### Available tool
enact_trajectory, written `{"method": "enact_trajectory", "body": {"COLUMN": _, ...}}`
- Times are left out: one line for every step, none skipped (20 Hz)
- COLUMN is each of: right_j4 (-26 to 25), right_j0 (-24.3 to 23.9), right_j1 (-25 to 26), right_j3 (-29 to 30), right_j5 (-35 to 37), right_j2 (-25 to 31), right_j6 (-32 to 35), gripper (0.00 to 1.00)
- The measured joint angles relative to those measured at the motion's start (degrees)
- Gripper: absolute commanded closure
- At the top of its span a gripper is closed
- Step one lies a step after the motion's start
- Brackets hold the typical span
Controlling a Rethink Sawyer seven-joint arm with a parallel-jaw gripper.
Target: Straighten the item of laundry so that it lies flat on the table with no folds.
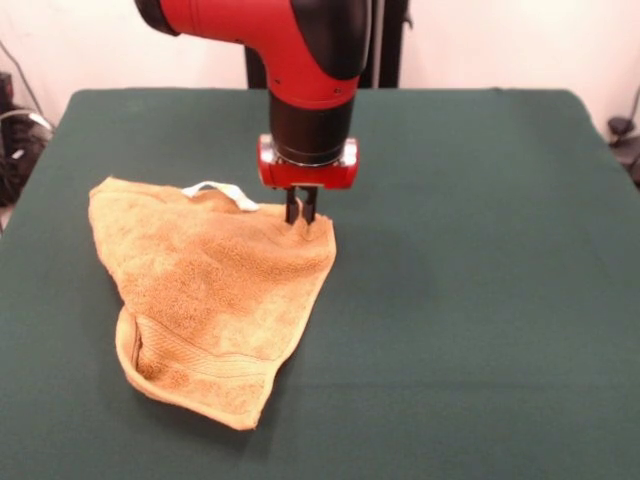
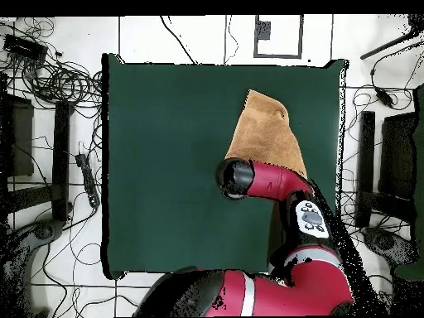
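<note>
Nearest the camera in the front view, the pointed lower corner of the hand towel [image 1: 205,300] rests on the green table [image 1: 480,300], with a woven border band crossing the cloth just above that corner. At the opposite, far edge of the towel, the gripper [image 1: 301,213] stands vertical, its two dark fingers [image 1: 292,207] drawn close together and their tips down at the cloth's raised right corner. They appear to be pinching that corner, though the contact itself is too small to confirm. Above the fingers sits the red gripper collar, then the black wrist and the red arm [image 1: 290,40] descending from the top edge.

Outward from the gripper, the towel spreads toward the camera and to the picture's left as a rough triangle. Its left edge is rolled under into a fold, and a white tag loop [image 1: 222,190] lies on the far edge, just beside the gripper. In the overhead view the towel [image 2: 265,132] lies near one corner of the table [image 2: 166,166], partly hidden beneath the arm [image 2: 265,178].

The step in hand is judged to be the grasp of one corner in preparation for spreading. The towel is far from flat. The next move likely calls for drawing this corner away from the bunched side, low over the table, so the folded layers slide open rather than lift and drag together.
</note>
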Motion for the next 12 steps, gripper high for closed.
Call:
{"method": "enact_trajectory", "body": {"right_j4": 0.3, "right_j0": 0.1, "right_j1": 0.0, "right_j3": 0.0, "right_j5": 0.0, "right_j2": -0.1, "right_j6": 0.0, "gripper": 1.0}}
{"method": "enact_trajectory", "body": {"right_j4": 0.6, "right_j0": 0.4, "right_j1": 0.1, "right_j3": 0.0, "right_j5": -0.2, "right_j2": -0.3, "right_j6": 0.0, "gripper": 1.0}}
{"method": "enact_trajectory", "body": {"right_j4": 0.8, "right_j0": 0.6, "right_j1": 0.1, "right_j3": 0.0, "right_j5": -0.3, "right_j2": -0.5, "right_j6": 0.0, "gripper": 1.0}}
{"method": "enact_trajectory", "body": {"right_j4": 1.0, "right_j0": 0.8, "right_j1": 0.1, "right_j3": 0.0, "right_j5": -0.4, "right_j2": -0.7, "right_j6": 0.0, "gripper": 1.0}}
{"method": "enact_trajectory", "body": {"right_j4": 1.1, "right_j0": 0.9, "right_j1": 0.2, "right_j3": 0.0, "right_j5": -0.5, "right_j2": -0.8, "right_j6": 0.0, "gripper": 1.0}}
{"method": "enact_trajectory", "body": {"right_j4": 1.3, "right_j0": 1.2, "right_j1": 0.2, "right_j3": 0.1, "right_j5": -0.7, "right_j2": -1.1, "right_j6": 0.0, "gripper": 1.0}}
{"method": "enact_trajectory", "body": {"right_j4": 1.5, "right_j0": 1.5, "right_j1": 0.3, "right_j3": 0.1, "right_j5": -0.9, "right_j2": -1.4, "right_j6": 0.0, "gripper": 1.0}}
{"method": "enact_trajectory", "body": {"right_j4": 1.7, "right_j0": 1.8, "right_j1": 0.3, "right_j3": 0.1, "right_j5": -1.0, "right_j2": -1.7, "right_j6": 0.0, "gripper": 1.0}}
{"method": "enact_trajectory", "body": {"right_j4": 1.9, "right_j0": 2.0, "right_j1": 0.3, "right_j3": 0.1, "right_j5": -1.2, "right_j2": -1.8, "right_j6": 0.0, "gripper": 1.0}}
{"method": "enact_trajectory", "body": {"right_j4": 2.1, "right_j0": 2.2, "right_j1": 0.3, "right_j3": 0.1, "right_j5": -1.3, "right_j2": -2.0, "right_j6": 0.0, "gripper": 1.0}}
{"method": "enact_trajectory", "body": {"right_j4": 2.3, "right_j0": 2.4, "right_j1": 0.4, "right_j3": 0.1, "right_j5": -1.5, "right_j2": -2.1, "right_j6": 0.0, "gripper": 1.0}}
{"method": "enact_trajectory", "body": {"right_j4": 2.7, "right_j0": 2.7, "right_j1": 0.4, "right_j3": 0.1, "right_j5": -1.8, "right_j2": -2.2, "right_j6": 0.0, "gripper": 1.0}}
